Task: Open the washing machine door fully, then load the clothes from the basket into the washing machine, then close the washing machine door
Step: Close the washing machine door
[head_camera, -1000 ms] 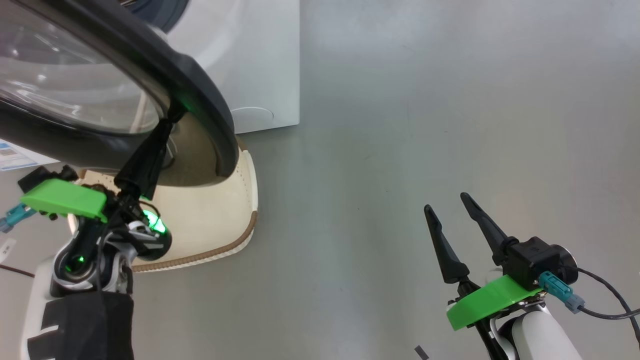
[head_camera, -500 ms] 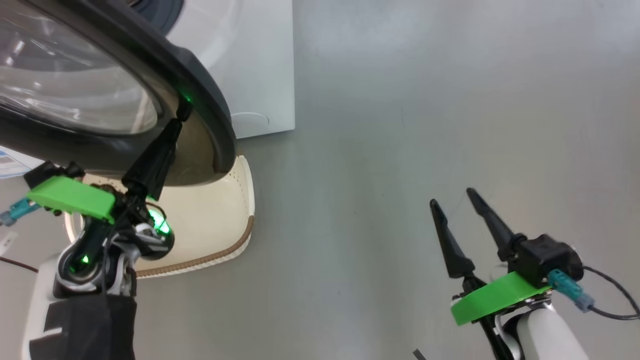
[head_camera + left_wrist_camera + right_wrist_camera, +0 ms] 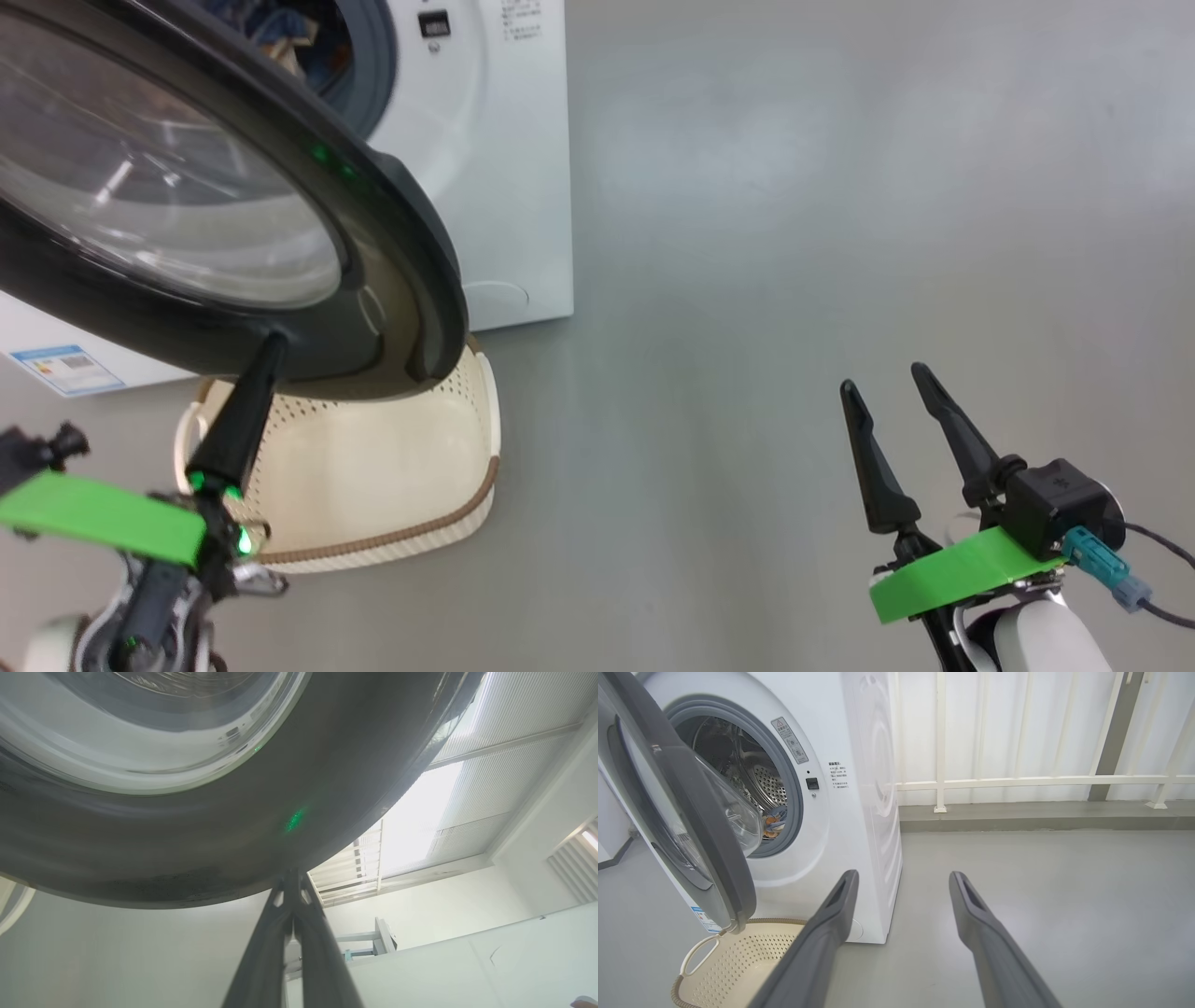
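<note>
The washing machine door [image 3: 401,233], with a black rim and a glass bowl, stands swung out over the basket [image 3: 373,439]. My left gripper [image 3: 271,343] is shut with nothing in it, and its tips rest against the lower edge of the door's rim [image 3: 261,826]. In the left wrist view the left gripper [image 3: 292,877] points up at that rim. The clothes [image 3: 773,822] lie inside the drum of the white washing machine [image 3: 859,788]. The cream basket [image 3: 752,956] looks empty. My right gripper [image 3: 882,378] hangs open over the bare floor, and in its wrist view the right gripper [image 3: 903,873] holds nothing.
The grey floor [image 3: 794,233] stretches to the right of the machine. A white railing [image 3: 1017,781] and a low step run along the back. A blue label sticker [image 3: 65,369] is on the machine's lower front.
The head camera has shifted and shows more of the machine's front. My shut left gripper has slid from the inside of the rim down to the door's lower edge. The right gripper stays open.
</note>
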Controlling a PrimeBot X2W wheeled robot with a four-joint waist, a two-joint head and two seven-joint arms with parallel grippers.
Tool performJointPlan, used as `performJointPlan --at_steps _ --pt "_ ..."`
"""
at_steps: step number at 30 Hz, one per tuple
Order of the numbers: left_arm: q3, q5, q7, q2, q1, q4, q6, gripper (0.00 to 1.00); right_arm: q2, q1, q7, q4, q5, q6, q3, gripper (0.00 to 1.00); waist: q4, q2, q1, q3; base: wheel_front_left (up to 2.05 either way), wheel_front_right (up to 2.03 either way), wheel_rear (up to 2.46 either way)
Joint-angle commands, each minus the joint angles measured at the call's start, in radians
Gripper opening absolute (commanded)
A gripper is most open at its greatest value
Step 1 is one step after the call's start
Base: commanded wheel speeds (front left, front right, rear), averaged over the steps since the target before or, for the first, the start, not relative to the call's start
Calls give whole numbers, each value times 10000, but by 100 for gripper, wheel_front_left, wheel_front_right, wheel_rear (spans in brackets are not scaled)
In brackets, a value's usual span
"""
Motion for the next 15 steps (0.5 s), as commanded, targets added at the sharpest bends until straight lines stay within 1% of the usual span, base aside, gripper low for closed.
performJointPlan --at_steps 1,3,6,10,11,13,15 --pt "108 435 -503 384 300 -547 -71 0 47 81 -120 -269 -111 16 201 100 217 0 0 -520 0 0 0" --pt "-328 998 -1181 662 693 -805 -71 0 47 197 -120 -265 -139 16 203 100 317 0 0 -734 0 0 0" --pt "-1076 1778 -2511 1153 1185 -842 -71 0 47 355 -120 -236 -178 16 260 100 466 0 0 -1065 0 0 0" --pt "-2158 2389 -4424 1851 1620 -656 -71 0 47 515 -120 -243 -165 16 347 100 634 0 0 -1437 0 0 0" --pt "-2158 2389 -4424 1851 1620 -656 -71 0 47 515 -120 -243 -165 16 347 100 634 0 0 -1437 0 0 0" --pt "-2745 2721 -5344 2239 1770 -509 -71 0 47 592 -120 -271 -150 16 407 100 719 0 0 -1578 0 0 0" --pt "-3182 3136 -5927 2566 1872 -275 -71 0 47 688 -120 -261 -169 16 453 100 788 0 0 -1711 0 0 0"
